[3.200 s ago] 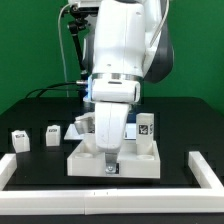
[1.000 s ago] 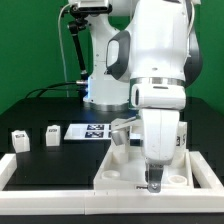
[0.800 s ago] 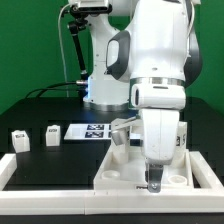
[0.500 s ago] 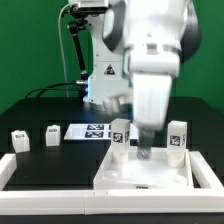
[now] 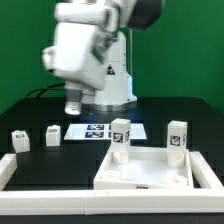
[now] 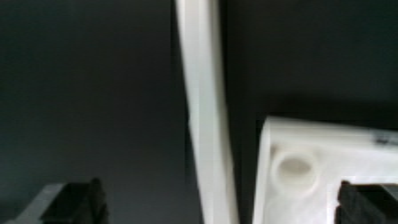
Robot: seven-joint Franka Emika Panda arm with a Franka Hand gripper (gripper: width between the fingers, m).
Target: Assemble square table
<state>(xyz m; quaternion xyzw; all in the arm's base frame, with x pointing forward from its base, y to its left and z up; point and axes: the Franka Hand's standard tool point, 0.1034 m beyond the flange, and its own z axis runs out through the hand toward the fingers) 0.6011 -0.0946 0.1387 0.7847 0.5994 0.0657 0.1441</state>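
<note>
the arm has lifted off the square tabletop [image 5: 140,180] and swung toward the exterior view's left. its gripper [image 5: 72,105] is blurred there, but the wrist view shows fingers [image 6: 75,200] spread and empty. two upright legs [image 5: 120,138] stand at the tabletop's far corners, two loose legs [image 5: 18,140] sit well off its left side, and the marker board [image 5: 100,131] lies behind it.

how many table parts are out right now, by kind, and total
tabletop panel: 1
upright legs at the panel's far corners: 2
loose legs off to the exterior view's left: 2
total: 5
</note>
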